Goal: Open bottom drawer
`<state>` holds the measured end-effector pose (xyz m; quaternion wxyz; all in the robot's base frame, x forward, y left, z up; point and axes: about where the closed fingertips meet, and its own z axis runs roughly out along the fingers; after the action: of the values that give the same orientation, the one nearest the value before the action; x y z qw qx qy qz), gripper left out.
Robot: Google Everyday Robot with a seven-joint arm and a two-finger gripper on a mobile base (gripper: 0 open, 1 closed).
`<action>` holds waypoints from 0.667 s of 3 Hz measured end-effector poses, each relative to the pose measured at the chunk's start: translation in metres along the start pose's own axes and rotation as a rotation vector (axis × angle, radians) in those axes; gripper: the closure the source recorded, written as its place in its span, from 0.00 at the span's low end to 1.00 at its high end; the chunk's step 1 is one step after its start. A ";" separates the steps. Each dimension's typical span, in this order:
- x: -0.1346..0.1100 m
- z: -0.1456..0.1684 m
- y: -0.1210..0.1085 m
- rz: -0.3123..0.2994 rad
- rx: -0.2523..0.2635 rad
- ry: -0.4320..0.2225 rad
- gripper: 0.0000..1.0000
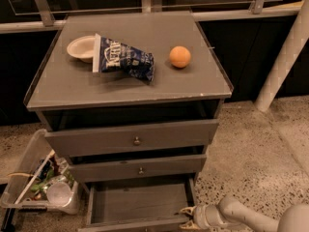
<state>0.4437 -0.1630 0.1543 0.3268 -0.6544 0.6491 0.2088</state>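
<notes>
The cabinet [130, 88] is the biggest thing here, rising above and behind the jaws, with its three grey fronts stacked down its face. The top drawer [131, 137] and the middle drawer [137, 168] sit a little forward of the frame, each with a small knob, both above the jaws and to their left. The bottom drawer [137, 204] is pulled well out, its bare floor just left of the jaws and its front edge at the lower border of the view, so the task looks nearly or fully done. The gripper [189, 217] sits at that drawer's right front corner, likely because it hauled the drawer from there (the jaws are open). The speckled floor [251, 149] spreads to the right of the jaws, a pale post [282, 62] leaning up beyond it. Far left of the jaws stands a clear bin [41, 187] of litter. High above them, on the grey top, lie a blue bag [123, 62], a pale bowl [81, 48] and an orange [179, 56].
</notes>
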 end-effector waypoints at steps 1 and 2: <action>0.000 0.000 0.000 0.000 0.000 0.000 0.13; 0.000 0.000 0.000 0.000 0.000 0.000 0.00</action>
<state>0.4436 -0.1629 0.1543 0.3268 -0.6544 0.6491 0.2089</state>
